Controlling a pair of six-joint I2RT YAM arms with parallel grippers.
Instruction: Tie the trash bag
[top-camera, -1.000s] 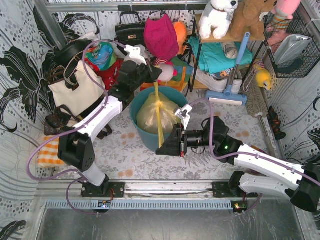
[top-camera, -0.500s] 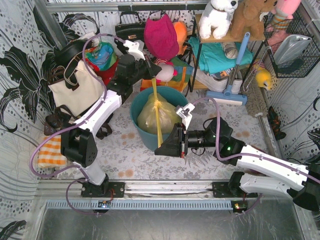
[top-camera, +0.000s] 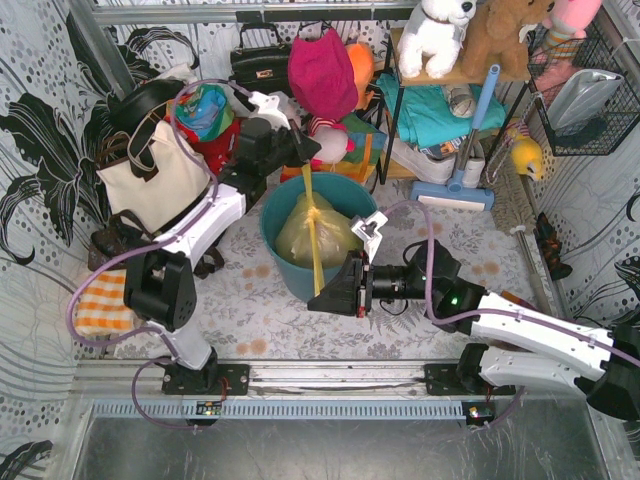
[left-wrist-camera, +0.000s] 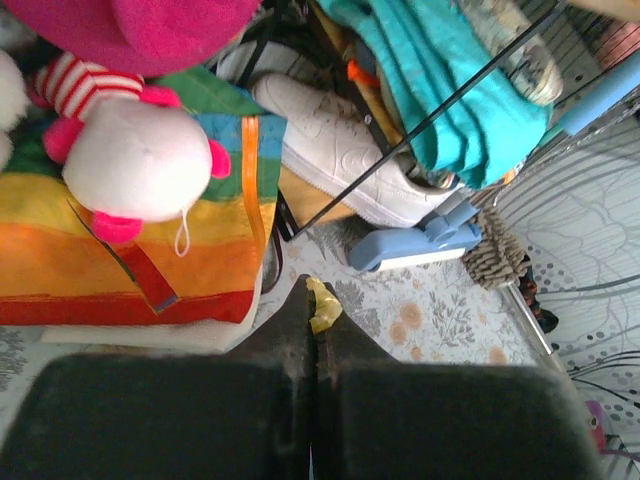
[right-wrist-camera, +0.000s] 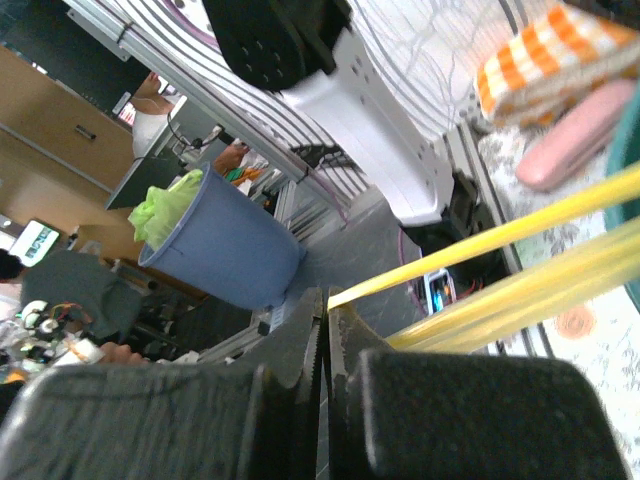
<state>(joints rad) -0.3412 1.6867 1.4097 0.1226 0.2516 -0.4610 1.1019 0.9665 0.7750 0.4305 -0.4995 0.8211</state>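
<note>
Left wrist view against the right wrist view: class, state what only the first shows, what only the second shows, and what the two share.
Only the left wrist view shows a white leather sneaker, a white-and-pink plush toy and a teal cloth.

Only the right wrist view shows a blue round plastic bin and an orange-and-white checked cloth.

Both show plastic of the thin translucent yellow trash bag pinched between shut fingers. In the left gripper it is a short tip. At the right gripper it is a taut strip.
</note>
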